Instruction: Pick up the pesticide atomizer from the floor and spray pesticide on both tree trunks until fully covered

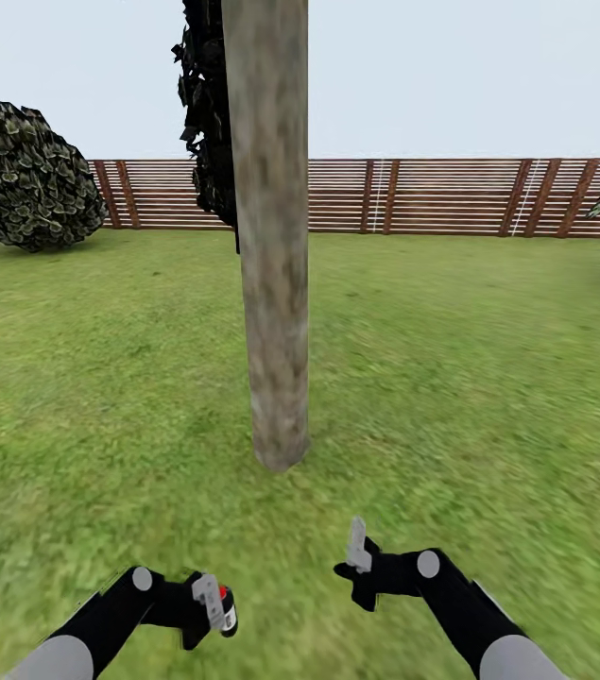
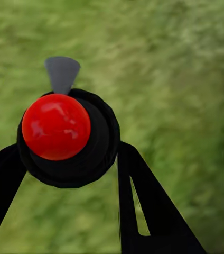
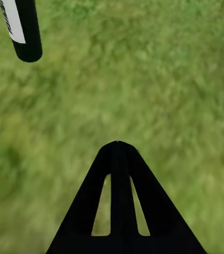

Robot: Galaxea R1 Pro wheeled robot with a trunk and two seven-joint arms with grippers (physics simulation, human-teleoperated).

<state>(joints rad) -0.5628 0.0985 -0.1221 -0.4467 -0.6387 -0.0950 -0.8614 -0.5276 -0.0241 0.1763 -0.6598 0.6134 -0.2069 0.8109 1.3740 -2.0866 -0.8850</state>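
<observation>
We are seeing the sprayer (image 2: 64, 137), red-capped, sitting clamped in the left tool (image 1: 207, 604), low over the lawn (image 1: 470, 378). The tree trunk (image 1: 271, 283) is standing just ahead, between both arms. The right tool (image 3: 118, 153) is hanging clenched, holding nothing. A fence (image 1: 432, 196) is bordering the grass.

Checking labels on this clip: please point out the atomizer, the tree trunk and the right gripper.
pesticide atomizer (image 2: 56, 127): left wrist view, on its red cap, clamped in the left gripper (image 2: 70, 159).
tree trunk (image 1: 271, 283): head view, mid-height on the mottled bark.
right gripper (image 3: 118, 151): right wrist view, at the closed fingertips, over grass.
</observation>
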